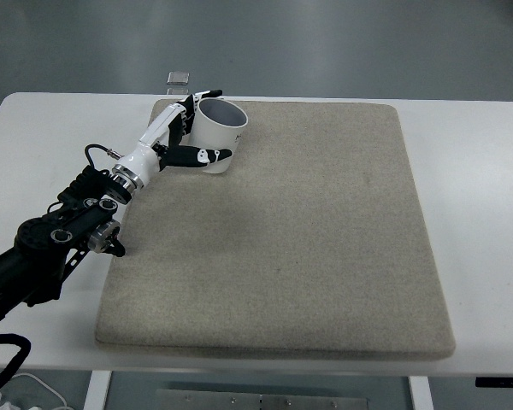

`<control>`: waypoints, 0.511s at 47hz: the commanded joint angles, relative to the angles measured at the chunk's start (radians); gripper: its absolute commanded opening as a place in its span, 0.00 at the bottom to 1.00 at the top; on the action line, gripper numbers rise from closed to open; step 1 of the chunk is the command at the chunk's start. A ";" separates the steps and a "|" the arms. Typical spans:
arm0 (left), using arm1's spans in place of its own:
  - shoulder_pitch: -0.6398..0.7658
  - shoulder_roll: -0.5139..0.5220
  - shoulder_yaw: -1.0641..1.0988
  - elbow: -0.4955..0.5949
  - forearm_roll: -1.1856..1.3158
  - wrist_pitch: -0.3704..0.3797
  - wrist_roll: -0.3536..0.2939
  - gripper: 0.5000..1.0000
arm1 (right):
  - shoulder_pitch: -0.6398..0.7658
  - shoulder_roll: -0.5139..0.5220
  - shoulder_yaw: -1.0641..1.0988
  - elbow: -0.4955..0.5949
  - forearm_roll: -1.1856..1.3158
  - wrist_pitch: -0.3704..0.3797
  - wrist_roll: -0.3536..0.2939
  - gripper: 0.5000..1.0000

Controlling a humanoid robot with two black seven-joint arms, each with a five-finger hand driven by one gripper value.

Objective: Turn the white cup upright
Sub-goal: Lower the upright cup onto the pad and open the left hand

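Note:
A white cup [219,134] is held, mouth up but tilted, over the far left corner of the beige mat [308,231]. My left hand [191,128] wraps around the cup's left side. The thumb [201,157] crosses the cup's front low down and the other fingers [198,96] curl behind its rim. The left arm [60,235] reaches in from the lower left edge. No right arm shows.
The mat lies on a white table [479,171]. A small grey object [179,81] sits at the table's far edge, just behind the cup. Cables [17,384] hang below the table's near left corner.

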 commanded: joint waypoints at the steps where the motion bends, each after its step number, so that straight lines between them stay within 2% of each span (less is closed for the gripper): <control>1: 0.001 -0.001 0.000 0.000 0.001 0.000 0.000 0.48 | 0.000 0.000 0.000 0.001 0.000 0.001 0.000 0.86; 2: 0.002 -0.001 0.000 0.000 0.001 0.000 0.000 0.50 | 0.000 0.000 0.000 0.001 0.000 0.001 0.000 0.86; 5: 0.002 -0.001 0.000 0.000 0.001 0.000 0.000 0.68 | 0.000 0.000 0.000 0.001 0.000 0.001 0.000 0.86; 15: 0.008 -0.001 0.000 0.006 0.001 0.000 0.000 0.78 | 0.000 0.000 0.000 0.001 0.000 0.001 0.000 0.86; 18: 0.016 -0.001 0.000 0.006 0.000 0.000 0.000 0.87 | 0.000 0.000 0.000 -0.001 0.000 0.001 0.000 0.86; 24: 0.021 -0.001 -0.001 0.006 -0.002 0.000 0.000 0.90 | 0.000 0.000 0.000 0.001 0.000 0.001 0.000 0.86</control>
